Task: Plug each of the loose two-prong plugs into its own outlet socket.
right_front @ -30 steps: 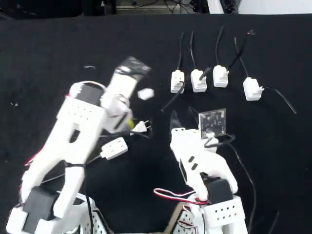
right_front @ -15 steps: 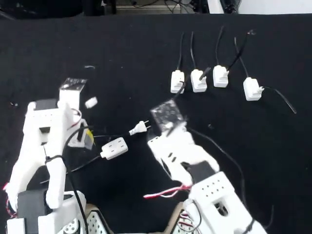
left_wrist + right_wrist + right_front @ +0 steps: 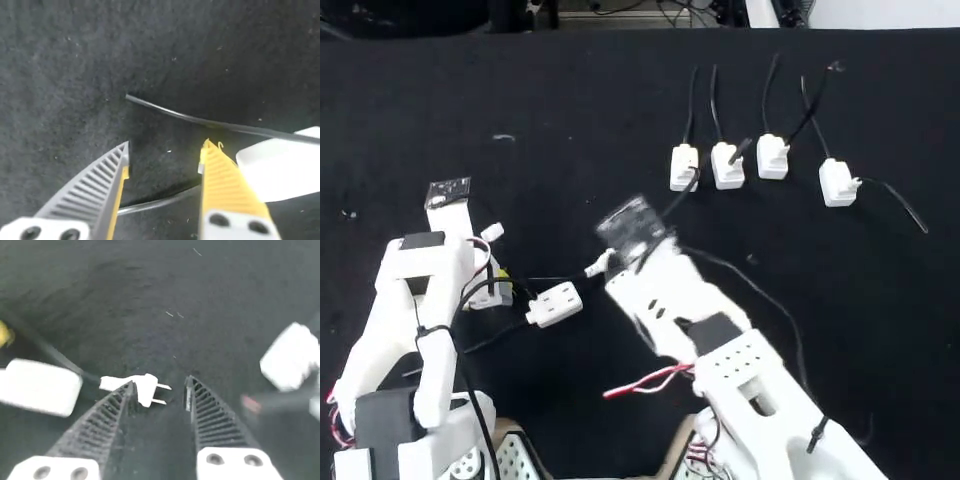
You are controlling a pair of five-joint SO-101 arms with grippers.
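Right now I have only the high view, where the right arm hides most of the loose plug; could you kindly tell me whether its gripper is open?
Observer: Yes, the right gripper is open and holds nothing.
Operator: Where does the plug lie?
Observer: The two-prong plug lies on the table at one fingertip, its prongs pointing into the gap between the fingers.
Operator: And the left gripper?
Observer: The left gripper is open too, over a black cable, with the white outlet socket beside one finger.
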